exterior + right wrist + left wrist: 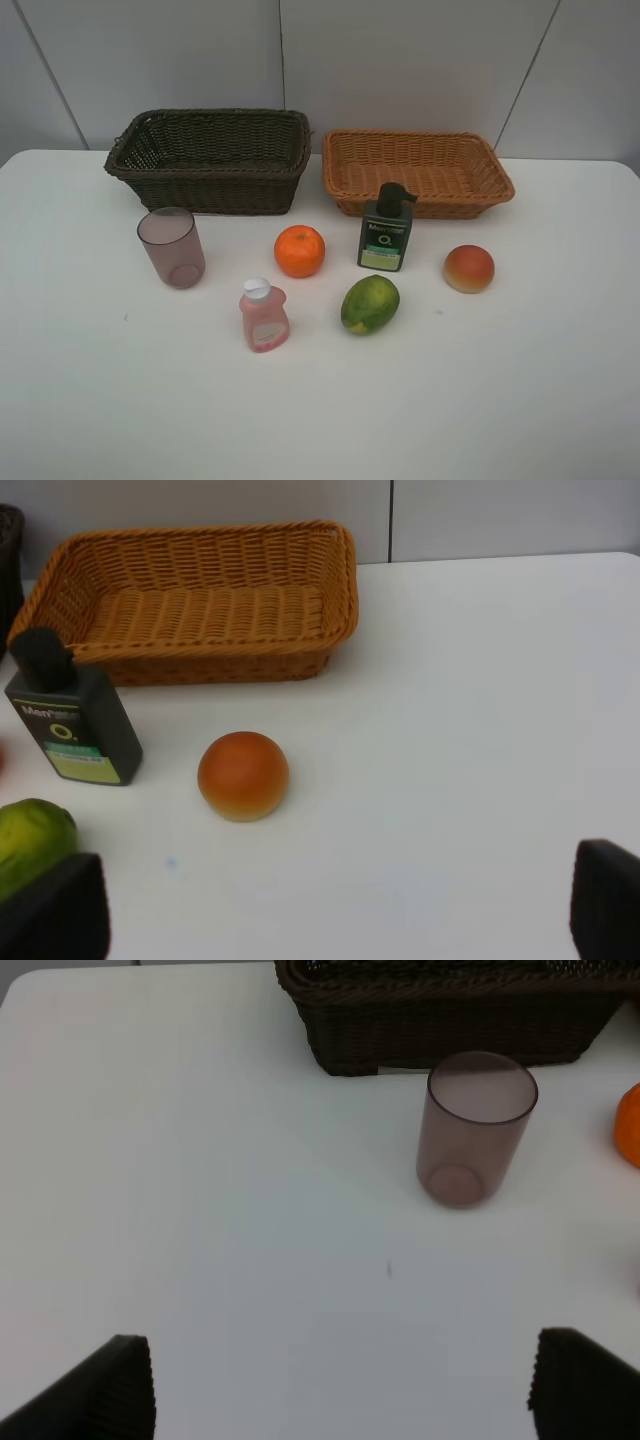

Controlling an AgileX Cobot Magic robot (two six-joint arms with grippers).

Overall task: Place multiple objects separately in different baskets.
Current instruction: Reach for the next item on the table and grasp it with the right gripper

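Observation:
On the white table stand a dark brown basket (210,158) at the back left and an orange-tan basket (415,170) beside it, both empty. In front lie a mauve cup (172,247), an orange (300,251), a dark green pump bottle (386,229), a red-yellow fruit (469,268), a green fruit (370,304) and a pink bottle (264,315). Neither arm shows in the high view. My left gripper (340,1385) is open, well short of the cup (475,1128). My right gripper (340,910) is open, short of the red-yellow fruit (243,775).
The table (520,400) is white, with a grey panelled wall behind the baskets. In the left wrist view the dark basket (450,1020) stands just behind the cup and the orange (630,1125) shows at the edge. In the right wrist view the pump bottle (75,715) stands before the tan basket (200,600).

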